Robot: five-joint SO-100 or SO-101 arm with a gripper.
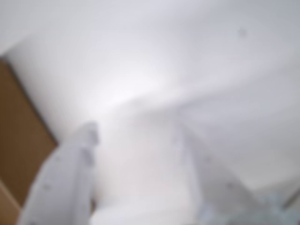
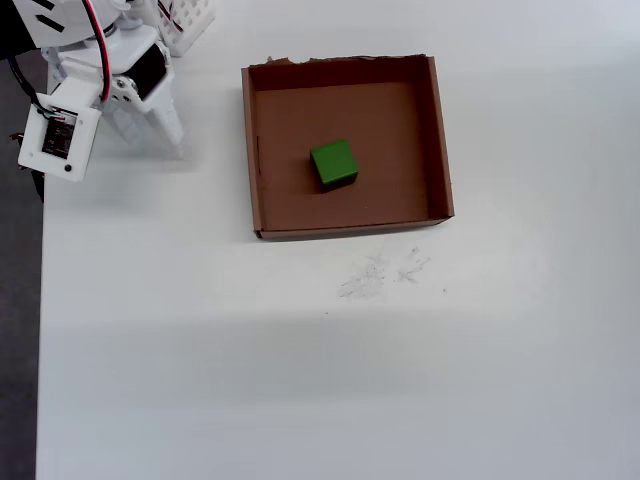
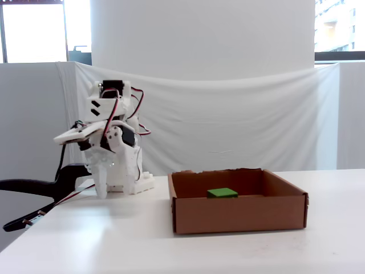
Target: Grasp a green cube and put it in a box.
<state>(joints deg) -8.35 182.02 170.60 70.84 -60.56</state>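
Green cube [image 2: 334, 164] is seen lying on the floor of the box [image 2: 440, 150], a little toward nine o'clock of the middle in the overhead view, apart from all four walls and turned slightly askew to them. In the fixed view only its top face [image 3: 222, 193] is shown above the front wall [image 3: 239, 214]. By that placement the task is judged done or nearly so.

Plain matte faces and crisp edges are shown, so the cube is judged stiff, light and not slippery. If it had to be taken up again, two opposite side faces would best be pinched, with the pincer turned to match the cube's skew.

Brown cardboard makes up the box: shallow, square, low-walled, with a ragged far edge. It is judged light enough to slide if nudged.

White and smooth, the tabletop [image 2: 300, 380] carries faint grey scuff marks [image 2: 380, 275] just at six o'clock of the box.

At about ten o'clock of the box in the overhead view, well apart from it, the white plastic arm is folded, with red wires showing. The pincer [image 1: 136, 136] is shown blurred in the wrist view; its two fingers appear spread with nothing between them.
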